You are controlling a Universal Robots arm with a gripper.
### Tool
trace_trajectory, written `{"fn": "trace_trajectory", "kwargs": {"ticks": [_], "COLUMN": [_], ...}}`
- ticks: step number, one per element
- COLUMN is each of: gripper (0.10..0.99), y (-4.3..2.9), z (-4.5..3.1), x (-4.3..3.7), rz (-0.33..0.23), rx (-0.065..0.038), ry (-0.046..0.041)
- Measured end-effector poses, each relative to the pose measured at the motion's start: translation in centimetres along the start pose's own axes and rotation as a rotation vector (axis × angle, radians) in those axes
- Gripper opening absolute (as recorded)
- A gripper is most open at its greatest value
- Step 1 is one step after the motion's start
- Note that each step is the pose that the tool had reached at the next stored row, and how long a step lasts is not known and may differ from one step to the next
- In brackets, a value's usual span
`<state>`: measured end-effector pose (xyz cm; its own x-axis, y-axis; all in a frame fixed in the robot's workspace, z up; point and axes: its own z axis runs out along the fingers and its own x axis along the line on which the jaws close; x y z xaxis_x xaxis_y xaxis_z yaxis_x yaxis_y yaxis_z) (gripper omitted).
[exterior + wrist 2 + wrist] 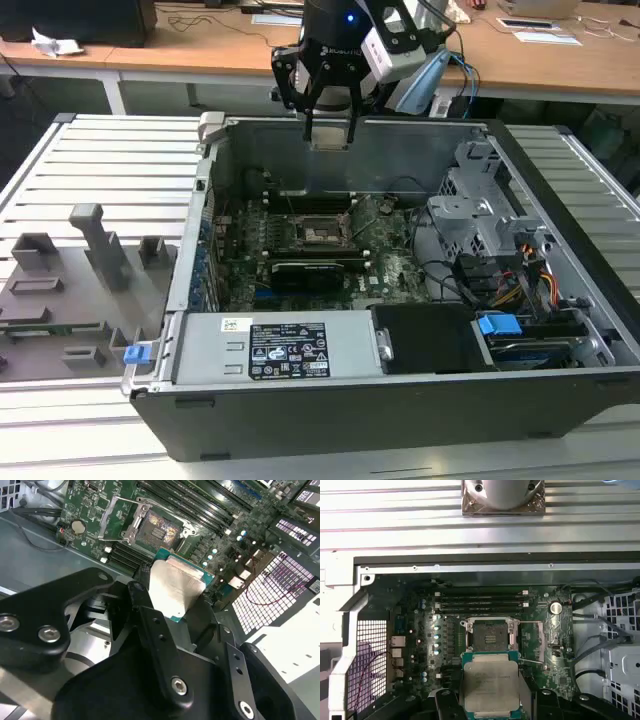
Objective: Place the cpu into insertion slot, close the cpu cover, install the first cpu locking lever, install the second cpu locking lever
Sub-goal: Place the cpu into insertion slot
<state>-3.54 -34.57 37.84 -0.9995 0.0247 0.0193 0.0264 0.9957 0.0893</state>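
From my station I see the gripper (330, 132) hanging over the rear wall of the case (350, 410), clamped on the cpu (490, 682). In the exterior view the chip is only a pale sliver between the tips. In both wrist views its silver top shows, and the black fingers (147, 615) hold it by its sides. The socket (490, 632) lies bare on the board (420, 605) below, well apart from the chip. The cover (105, 516) stands swung open just beside the socket; I cannot make out its hinge.
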Motion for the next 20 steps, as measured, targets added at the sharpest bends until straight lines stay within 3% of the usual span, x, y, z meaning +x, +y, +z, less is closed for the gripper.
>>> {"fn": "trace_trajectory", "kwargs": {"ticks": [20], "gripper": [0.529], "y": [0.0], "z": [0.0], "x": [0.0], "rz": [0.046], "rx": [-0.001], "ry": [-0.0041]}}
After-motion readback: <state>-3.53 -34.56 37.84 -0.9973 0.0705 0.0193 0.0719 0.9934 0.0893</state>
